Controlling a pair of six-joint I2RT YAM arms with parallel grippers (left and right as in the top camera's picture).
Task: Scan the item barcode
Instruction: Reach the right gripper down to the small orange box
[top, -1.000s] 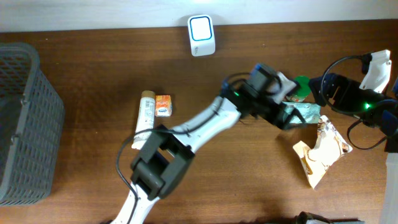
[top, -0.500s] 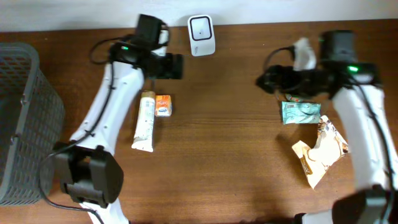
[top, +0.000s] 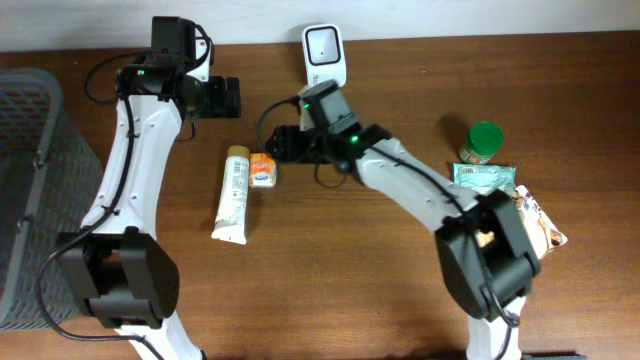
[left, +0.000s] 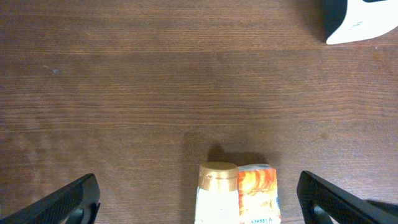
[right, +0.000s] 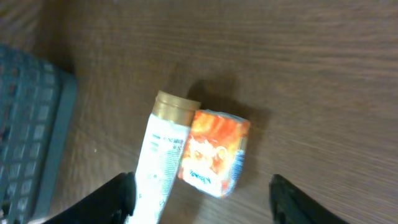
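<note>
A small orange carton (top: 262, 168) lies flat beside a white tube with a gold cap (top: 233, 192), left of the table's middle. My right gripper (top: 283, 142) hovers just right of the carton, open. In the right wrist view its dark fingers (right: 118, 198) straddle the orange carton (right: 214, 152) and the tube (right: 163, 155), touching neither. The white scanner (top: 324, 57) stands at the back edge. My left gripper (top: 225, 97) is open and empty near the back left, with the tube's cap (left: 217, 171) and the carton (left: 256, 186) below it.
A dark mesh basket (top: 30, 200) fills the left edge. At the right stand a green-lidded jar (top: 482, 142), a teal packet (top: 485, 177) and a crumpled snack bag (top: 540, 225). The scanner's corner (left: 364, 22) shows in the left wrist view.
The left arm pulled back from the teal packet at the right to the back left. The right arm swung from the far right across the table to the orange carton.
</note>
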